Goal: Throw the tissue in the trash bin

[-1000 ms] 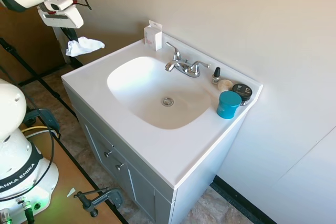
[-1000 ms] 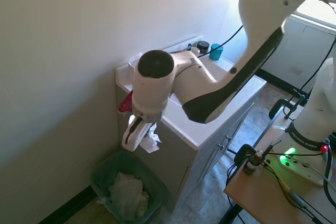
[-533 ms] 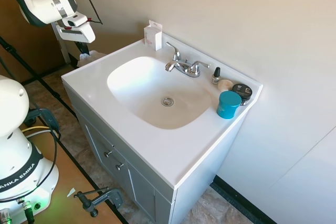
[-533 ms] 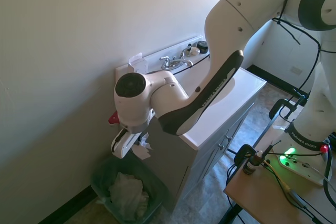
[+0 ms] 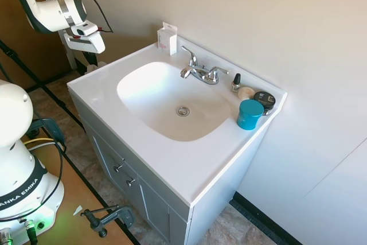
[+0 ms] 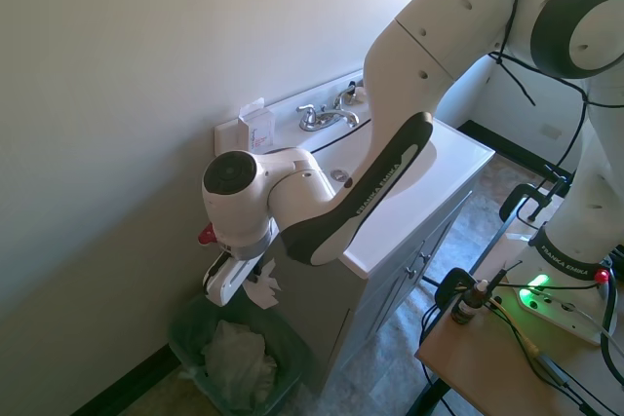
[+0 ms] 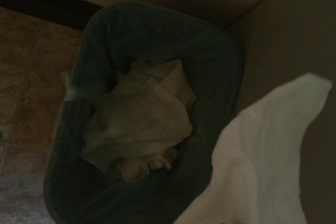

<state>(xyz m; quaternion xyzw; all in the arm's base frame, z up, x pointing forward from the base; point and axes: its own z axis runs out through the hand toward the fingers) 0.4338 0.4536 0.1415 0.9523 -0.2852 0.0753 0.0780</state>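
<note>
The pincer [image 6: 255, 284] hung above the trash bin [image 6: 190, 323], beside the vanity counter [image 6: 444, 177]. It was clenched on the tissue [image 6: 261, 287].

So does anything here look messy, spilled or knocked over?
Nothing stands out. The sink counter is tidy, with the white carton and the teal jar upright. The tool holds a white tissue above the trash bin, which already holds crumpled paper inside it, not on the floor.
</note>
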